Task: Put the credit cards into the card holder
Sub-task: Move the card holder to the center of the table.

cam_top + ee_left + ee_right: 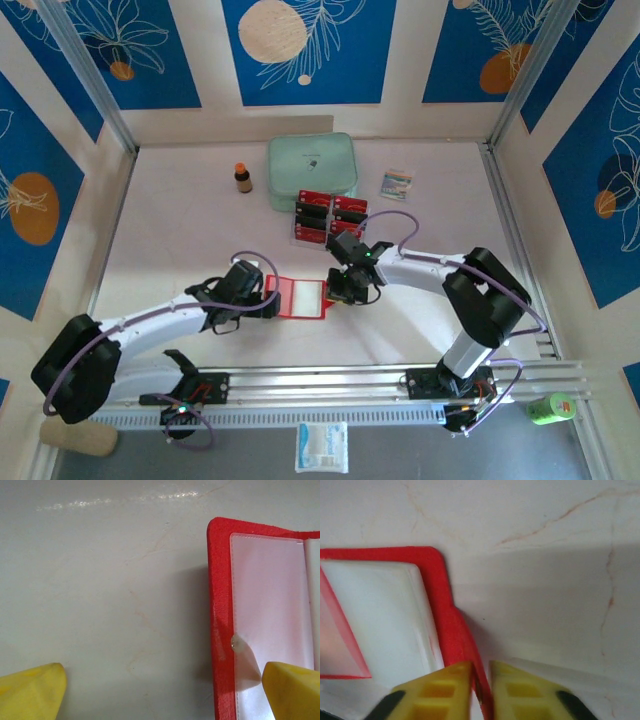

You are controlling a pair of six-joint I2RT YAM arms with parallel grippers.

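The card holder lies open on the table between both arms, a red frame around pale clear pockets. My right gripper is shut on its red right-hand edge, which lifts a little off the table; in the top view this gripper sits at the holder's right side. My left gripper is open, one yellow finger over bare table and the other over the clear pocket, straddling the red left edge. The credit cards, red with dark bands, lie grouped behind the holder.
A large mint-green case lies behind the cards. A small brown bottle with an orange cap stands to its left, and a pale striped packet lies to its right. Metal frame posts line the table sides.
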